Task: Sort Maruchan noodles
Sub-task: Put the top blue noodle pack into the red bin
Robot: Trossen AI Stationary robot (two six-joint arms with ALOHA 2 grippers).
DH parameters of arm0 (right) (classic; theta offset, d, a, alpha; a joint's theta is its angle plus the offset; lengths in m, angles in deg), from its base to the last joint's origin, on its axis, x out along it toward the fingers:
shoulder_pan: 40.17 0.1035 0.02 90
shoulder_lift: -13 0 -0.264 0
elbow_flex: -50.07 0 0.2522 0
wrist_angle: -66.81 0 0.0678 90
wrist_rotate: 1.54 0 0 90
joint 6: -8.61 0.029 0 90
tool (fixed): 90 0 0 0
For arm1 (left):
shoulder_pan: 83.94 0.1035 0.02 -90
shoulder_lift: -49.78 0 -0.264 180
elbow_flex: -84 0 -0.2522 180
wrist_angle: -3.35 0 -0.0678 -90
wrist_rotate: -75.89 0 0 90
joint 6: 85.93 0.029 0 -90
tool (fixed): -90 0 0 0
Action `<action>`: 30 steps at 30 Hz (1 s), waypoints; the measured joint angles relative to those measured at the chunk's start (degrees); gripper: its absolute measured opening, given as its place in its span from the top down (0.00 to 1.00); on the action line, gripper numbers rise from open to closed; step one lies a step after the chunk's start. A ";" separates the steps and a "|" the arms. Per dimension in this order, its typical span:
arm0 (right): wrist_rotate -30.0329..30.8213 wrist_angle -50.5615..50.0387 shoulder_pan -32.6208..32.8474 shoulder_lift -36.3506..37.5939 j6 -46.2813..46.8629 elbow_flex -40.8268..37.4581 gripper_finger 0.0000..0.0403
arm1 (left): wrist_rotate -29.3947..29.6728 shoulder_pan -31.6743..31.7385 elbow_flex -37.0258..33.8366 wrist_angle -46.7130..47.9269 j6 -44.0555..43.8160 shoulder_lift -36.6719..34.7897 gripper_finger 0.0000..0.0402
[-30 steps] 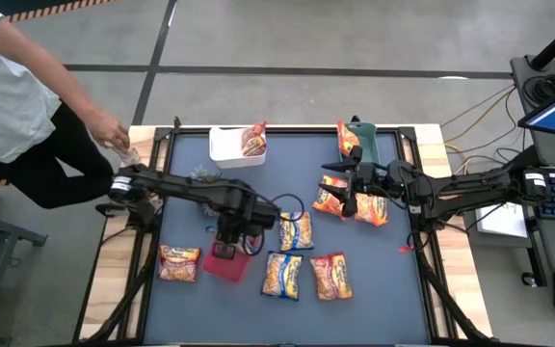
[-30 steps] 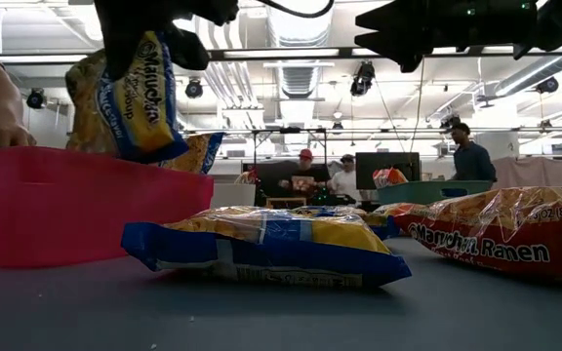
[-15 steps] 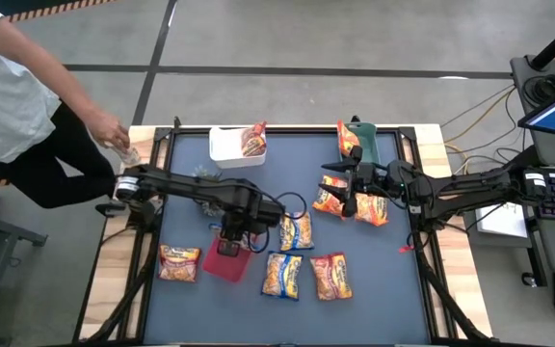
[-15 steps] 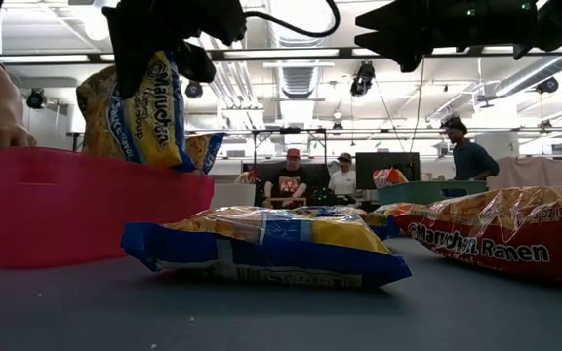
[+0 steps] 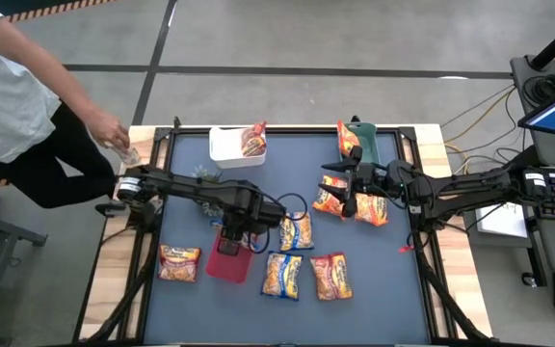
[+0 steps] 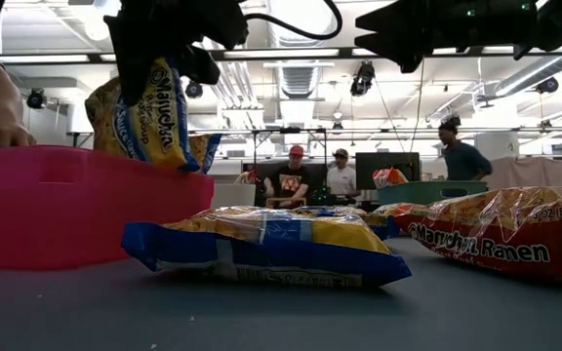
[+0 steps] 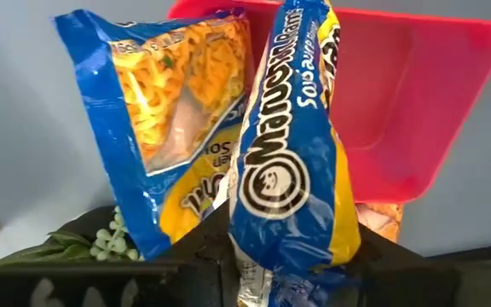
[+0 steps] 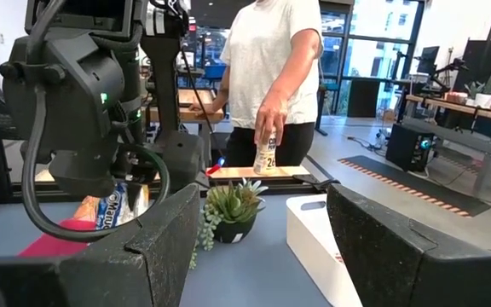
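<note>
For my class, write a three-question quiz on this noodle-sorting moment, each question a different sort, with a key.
1. True or false: the left pincer holds a blue-trimmed packet over the red tray.
2. What colour is the bin at the table's far edge: A white, B black, C yellow?
3. Fill in: the right pincer is ____, holding nothing.

Key: 1 true; 2 A; 3 open.
</note>
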 joint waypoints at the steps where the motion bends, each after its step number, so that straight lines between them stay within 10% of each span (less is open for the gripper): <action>1: 0.00 -0.16 0.00 0.00 -0.01 0.00 0.39 | 0.12 0.00 -0.04 0.00 -0.01 0.00 0.75; 30: 0.02 -0.43 0.00 -0.02 0.90 0.00 0.39 | 1.14 0.04 6.42 -0.09 -0.42 -1.22 0.65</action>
